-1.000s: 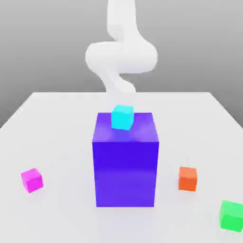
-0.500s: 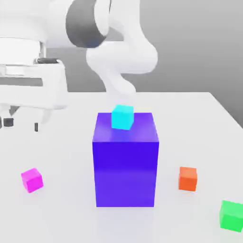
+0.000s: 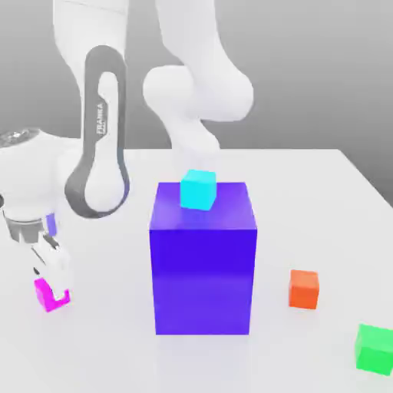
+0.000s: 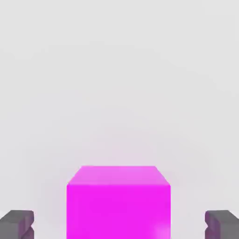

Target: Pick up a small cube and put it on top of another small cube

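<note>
So the white arm is bent way down at the exterior view's left side, with the claw [image 3: 52, 282] dropped right onto the small cube [image 3: 49, 295], the glossy magenta-pink one. That cube sits on the counter [image 3: 322, 199] at roughly 8 o'clock from the big blue-purple block [image 3: 203, 257], well apart from it. In the exterior view one white finger covers part of the cube's top and front, so only a chunk of pink pokes out underneath.

From the hand view, the small cube [image 4: 118, 203] sits square between the two dark fingertips [image 4: 17, 224], and there's a visible strip of pale counter [image 4: 119, 70] on either side of it. So the claw is parted wider than the cube, straddling it, pads not touching its sides. The cube is flat on the counter, not tilted.

Other stuff: a cyan cube [image 3: 198, 189] rests on top of the blue-purple block, toward its back edge. An orange cube [image 3: 304, 288] is on the counter at about 4 o'clock from the block, fairly near it, and a green cube [image 3: 375, 348] sits further out toward 5 o'clock, by the frame's corner.
</note>
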### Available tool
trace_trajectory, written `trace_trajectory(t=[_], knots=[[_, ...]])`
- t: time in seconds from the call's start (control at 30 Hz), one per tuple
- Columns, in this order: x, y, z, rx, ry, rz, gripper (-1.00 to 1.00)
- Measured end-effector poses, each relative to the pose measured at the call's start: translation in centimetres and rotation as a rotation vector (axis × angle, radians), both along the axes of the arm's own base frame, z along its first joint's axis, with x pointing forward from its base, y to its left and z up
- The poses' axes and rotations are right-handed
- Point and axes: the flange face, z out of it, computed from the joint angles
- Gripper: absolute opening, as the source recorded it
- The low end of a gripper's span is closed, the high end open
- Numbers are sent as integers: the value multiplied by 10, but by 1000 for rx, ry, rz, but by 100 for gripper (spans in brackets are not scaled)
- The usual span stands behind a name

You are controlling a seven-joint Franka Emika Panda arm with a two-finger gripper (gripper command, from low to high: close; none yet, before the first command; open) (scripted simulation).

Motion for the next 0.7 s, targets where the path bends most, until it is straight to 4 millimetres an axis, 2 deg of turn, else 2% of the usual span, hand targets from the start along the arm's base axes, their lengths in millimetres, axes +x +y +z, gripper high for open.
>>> trace_trajectory(t=[0.2, 0.4, 0.47, 0.53, 0.63, 0.7], knots=[[0, 0, -1, 1, -1, 0, -100], [1, 0, 53, 1, -1, 1, -100], [29, 22, 61, 4, 0, 121, -100], [66, 57, 66, 4, 2, 290, -100], [115, 121, 72, 5, 4, 549, -100], [141, 169, 76, 6, 6, 718, -100]])
